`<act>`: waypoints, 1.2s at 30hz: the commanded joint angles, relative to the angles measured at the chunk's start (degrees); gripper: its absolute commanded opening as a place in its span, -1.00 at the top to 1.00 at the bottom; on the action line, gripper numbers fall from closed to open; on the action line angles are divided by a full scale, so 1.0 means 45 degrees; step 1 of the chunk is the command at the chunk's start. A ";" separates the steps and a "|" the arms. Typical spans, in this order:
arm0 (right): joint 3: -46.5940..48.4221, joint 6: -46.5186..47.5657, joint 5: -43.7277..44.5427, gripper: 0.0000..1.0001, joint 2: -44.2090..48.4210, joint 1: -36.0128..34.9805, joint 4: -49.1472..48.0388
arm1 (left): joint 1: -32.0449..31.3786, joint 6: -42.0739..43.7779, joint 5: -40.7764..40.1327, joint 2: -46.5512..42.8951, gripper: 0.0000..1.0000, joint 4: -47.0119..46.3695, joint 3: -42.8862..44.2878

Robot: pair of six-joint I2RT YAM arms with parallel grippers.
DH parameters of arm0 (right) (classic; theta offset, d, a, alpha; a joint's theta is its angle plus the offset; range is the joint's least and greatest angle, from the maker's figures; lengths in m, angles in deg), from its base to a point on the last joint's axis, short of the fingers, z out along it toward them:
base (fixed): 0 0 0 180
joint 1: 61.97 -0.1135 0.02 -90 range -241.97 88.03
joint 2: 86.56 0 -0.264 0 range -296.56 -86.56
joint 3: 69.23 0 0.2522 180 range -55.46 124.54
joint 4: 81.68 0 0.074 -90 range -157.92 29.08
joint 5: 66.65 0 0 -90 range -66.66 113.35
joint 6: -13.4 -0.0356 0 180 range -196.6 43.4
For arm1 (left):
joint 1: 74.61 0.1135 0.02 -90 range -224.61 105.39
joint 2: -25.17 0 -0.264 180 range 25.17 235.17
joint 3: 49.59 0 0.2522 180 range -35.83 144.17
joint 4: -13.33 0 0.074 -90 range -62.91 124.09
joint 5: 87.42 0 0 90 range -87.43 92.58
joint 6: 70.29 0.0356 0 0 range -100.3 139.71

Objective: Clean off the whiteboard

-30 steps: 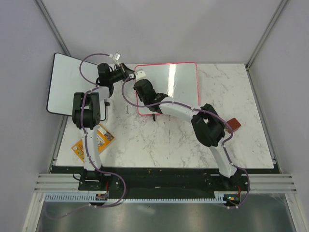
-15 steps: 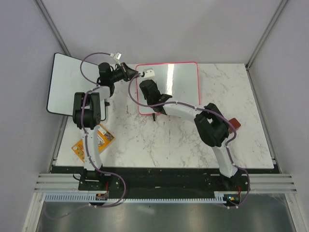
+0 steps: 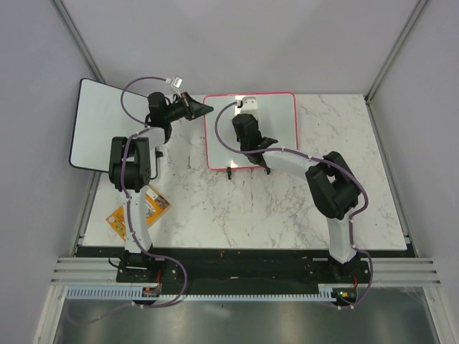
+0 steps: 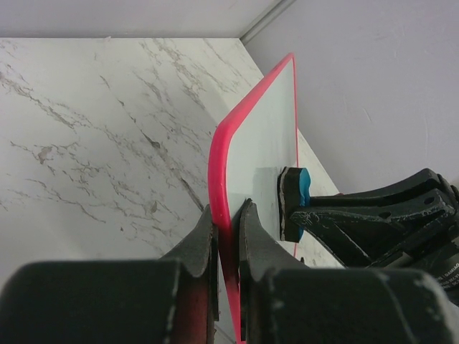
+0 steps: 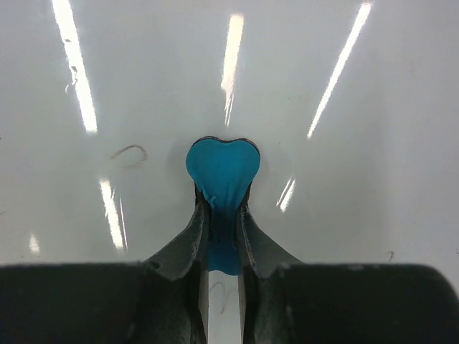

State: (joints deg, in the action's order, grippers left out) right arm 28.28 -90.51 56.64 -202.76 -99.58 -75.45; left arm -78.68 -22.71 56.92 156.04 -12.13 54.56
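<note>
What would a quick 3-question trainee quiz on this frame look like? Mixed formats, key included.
1. True or false: the left end effector is shut on the pink rim of the whiteboard.
2. Multiple choice: what does the right end effector grip?
A) a blue heart-shaped eraser
B) a marker
C) nothing
3. Short answer: in the right wrist view, is the board surface around the eraser fully clean?

Key
1. True: its fingers pinch the board's edge, holding it tilted up.
2. A: the eraser is pressed flat against the board.
3. No: a faint curved mark shows left of the eraser.
</note>
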 commanded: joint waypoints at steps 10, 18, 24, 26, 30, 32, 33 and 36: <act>-0.1266 0.0397 0.0252 1.00 -0.1169 -0.1741 0.3137 | -0.0169 0.2921 0.0345 0.0235 0.96 -0.0327 0.0031; -0.2319 -0.1532 0.2072 1.00 -0.1073 -0.0710 0.3334 | -0.0188 0.3019 0.0384 0.0118 0.96 -0.0269 0.0050; -0.4311 -0.2727 0.2210 1.00 0.0137 0.1008 0.2845 | -0.0188 0.3058 0.0403 0.0098 0.97 -0.0229 0.0070; -0.4820 -0.3235 0.2190 1.00 0.0626 0.1460 0.2883 | -0.0169 0.3058 0.0403 0.0117 0.96 -0.0229 0.0070; -0.5484 -0.3997 0.2210 1.00 0.1408 0.2455 0.3021 | -0.0168 0.3078 0.0403 0.0117 0.96 -0.0229 0.0070; -0.5641 -0.4057 0.2209 1.00 0.1584 0.2672 0.3040 | -0.0130 0.3078 0.0403 0.0098 0.97 -0.0210 0.0070; -0.5661 -0.4115 0.2152 1.00 0.1584 0.2866 0.3098 | -0.0129 0.3097 0.0384 0.0098 0.97 -0.0210 0.0070; -0.5719 -0.4252 0.1878 1.00 0.1701 0.3161 0.3157 | -0.0071 0.3097 0.0384 0.0059 0.96 -0.0190 0.0070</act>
State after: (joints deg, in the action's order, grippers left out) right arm 6.73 -109.66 59.53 -190.82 -91.45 -75.54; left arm -79.32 -22.71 57.62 155.82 -12.44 55.06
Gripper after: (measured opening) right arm 0.208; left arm 0.109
